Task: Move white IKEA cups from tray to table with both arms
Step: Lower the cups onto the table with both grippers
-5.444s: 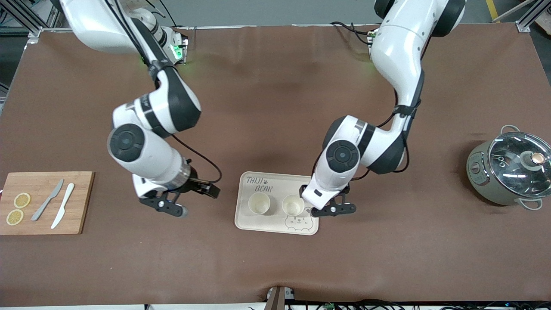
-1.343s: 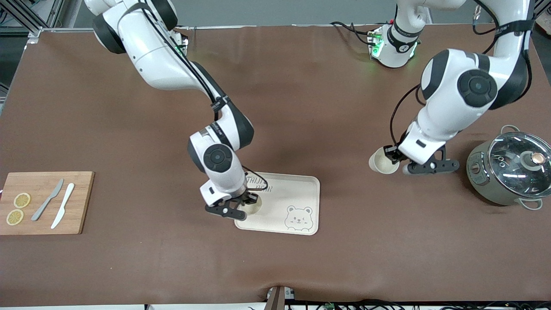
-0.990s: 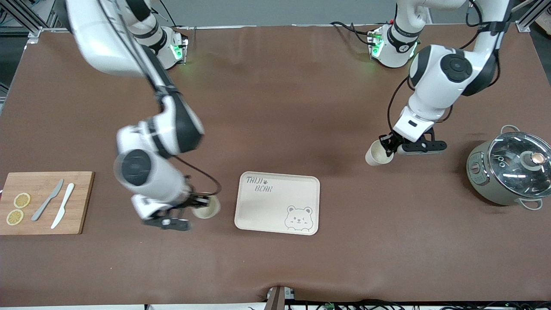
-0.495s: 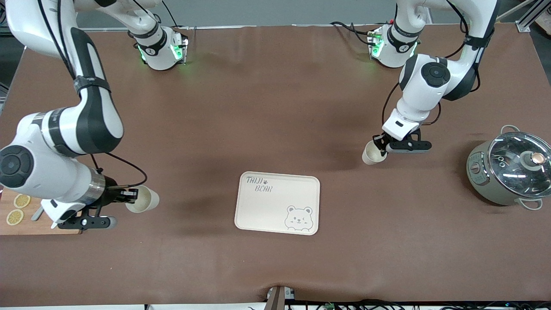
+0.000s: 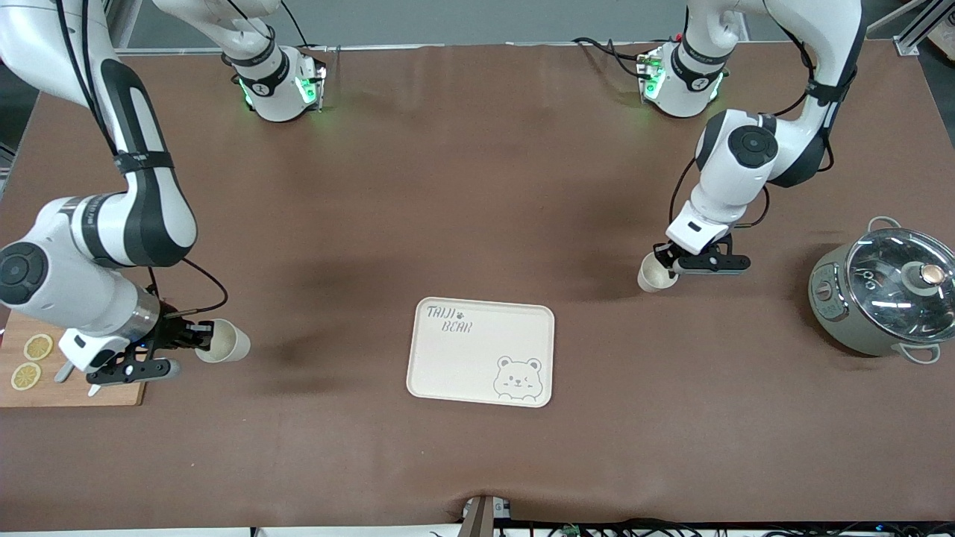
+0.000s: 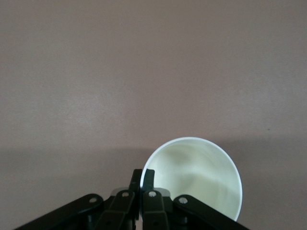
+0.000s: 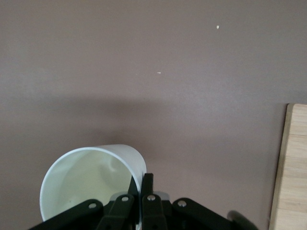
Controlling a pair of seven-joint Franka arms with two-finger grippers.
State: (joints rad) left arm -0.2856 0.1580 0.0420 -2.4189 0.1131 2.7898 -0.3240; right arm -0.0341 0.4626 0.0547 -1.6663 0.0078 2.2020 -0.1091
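Two white cups are off the tray, each pinched by its rim. My right gripper (image 5: 201,337) is shut on one tilted cup (image 5: 222,341) over the brown table, beside the cutting board. In the right wrist view one finger is inside this cup (image 7: 91,179) and one outside, with the gripper (image 7: 141,184) on the rim. My left gripper (image 5: 665,262) is shut on the other cup (image 5: 656,274), low over the table between the tray and the pot. In the left wrist view the gripper (image 6: 143,176) clamps that cup's (image 6: 196,179) rim.
The cream bear tray (image 5: 481,350) lies bare at the table's middle, near the front camera. A wooden cutting board (image 5: 30,389) with lemon slices and knives lies under the right arm's wrist; its edge shows in the right wrist view (image 7: 292,167). A lidded pot (image 5: 884,294) stands at the left arm's end.
Both cups have left the tray. The right gripper carried its cup out to the cutting board and has just dropped lower. The left gripper carried its cup toward the pot and has shifted slightly.
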